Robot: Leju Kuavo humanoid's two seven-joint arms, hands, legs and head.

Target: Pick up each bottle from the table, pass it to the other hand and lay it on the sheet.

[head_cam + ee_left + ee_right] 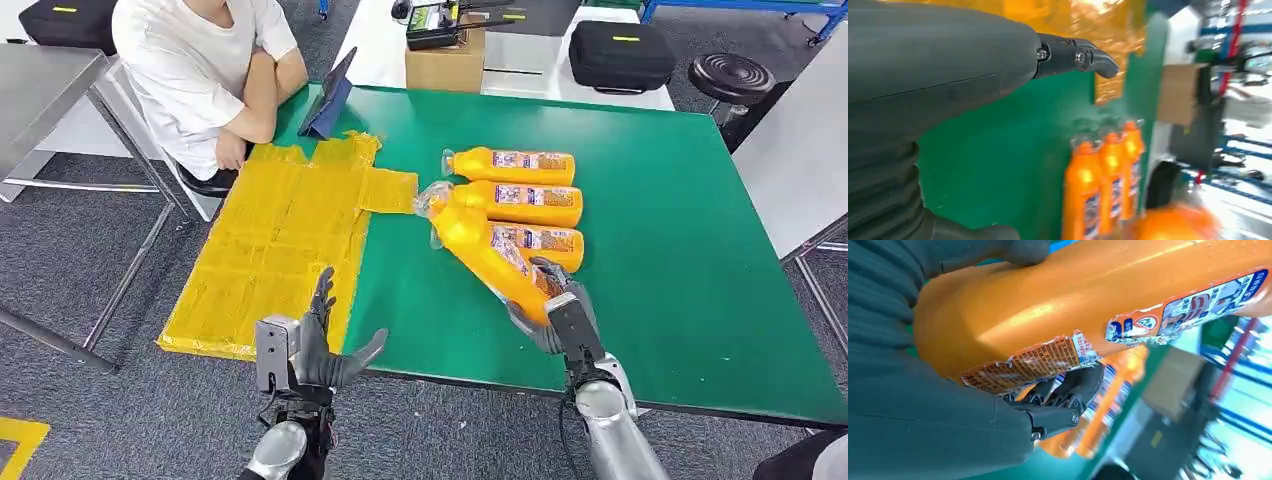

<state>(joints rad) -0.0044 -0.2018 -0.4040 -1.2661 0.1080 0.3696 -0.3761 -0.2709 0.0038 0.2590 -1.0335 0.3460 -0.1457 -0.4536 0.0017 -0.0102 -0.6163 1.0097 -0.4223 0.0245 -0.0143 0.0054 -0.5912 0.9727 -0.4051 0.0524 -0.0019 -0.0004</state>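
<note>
My right hand point(556, 305) grips the base of an orange bottle point(486, 252) and holds it slanted above the table, its clear cap toward the far left. Up close, that bottle point(1088, 295) has a torn label, and my fingers point(1063, 395) curl around it. Three more orange bottles lie side by side on the green table point(690, 240): the far one point(512, 165), the middle one point(520, 203), the near one point(548, 245). The left wrist view has them as bottles point(1100, 175) too. My left hand point(318, 350) is open at the near table edge, beside the yellow sheet point(270, 250).
A person in a white shirt point(200, 70) sits at the far left corner with arms folded at the sheet's edge. A dark tablet point(330, 100) leans there. A cardboard box point(445, 60) stands on a white table behind. A grey table point(790, 150) lies to the right.
</note>
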